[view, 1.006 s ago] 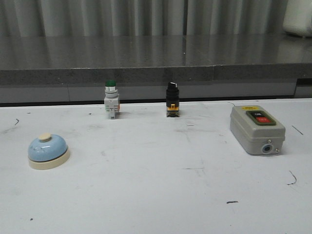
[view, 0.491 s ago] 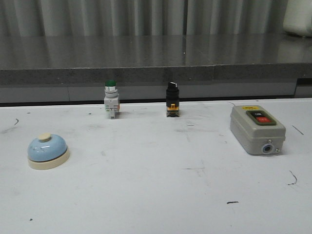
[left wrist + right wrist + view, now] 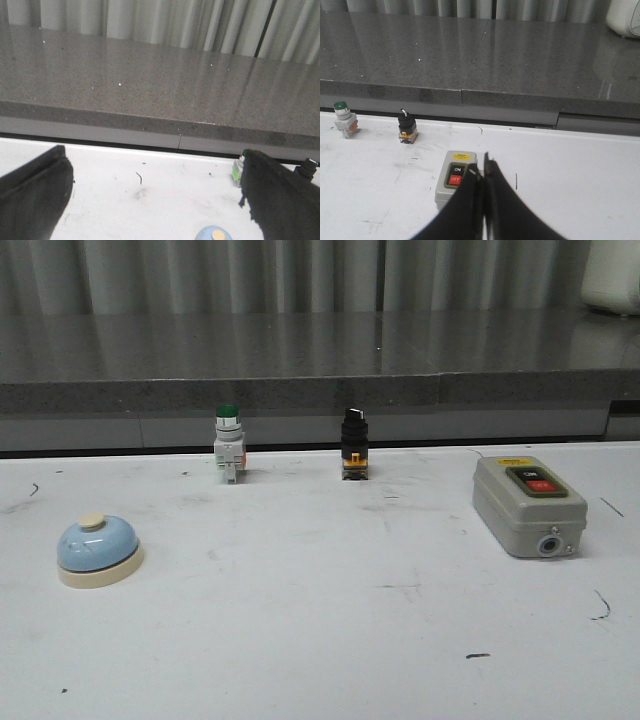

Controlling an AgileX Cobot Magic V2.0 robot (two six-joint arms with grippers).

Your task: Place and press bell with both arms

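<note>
Front view shows the small light-blue dome-shaped bell with its cream base and cream button (image 3: 98,551) resting upright on the white scuffed table (image 3: 320,640), at the left side and nearer the camera than the other devices. No arm appears in this view.

Along the back edge stand a green-capped pushbutton (image 3: 228,443) and a black selector switch on a yellow base (image 3: 354,444), well apart from the bell. A grey switch box with ON and OFF buttons (image 3: 528,504) lies at the right.

From the left wrist camera, the left gripper (image 3: 155,195) has its two black fingers spread wide, nothing between them, and the bell (image 3: 215,234) peeks in just at the picture's edge, off to one side of the gap. From the right wrist camera, the right gripper (image 3: 481,172) has its fingers pressed together with nothing held, and it is held high and short of the switch box (image 3: 455,177).

The main risk, as I judge it, is the grasp: the dome is smooth and rounded, so fingers closing high on it could slide off and knock the bell away. Because the bell is not centred between the left fingers, a straight descent could land one finger on the dome. The right gripper, held short of the switch box, could press the wrong button if it reaches forward and down without moving across.
</note>
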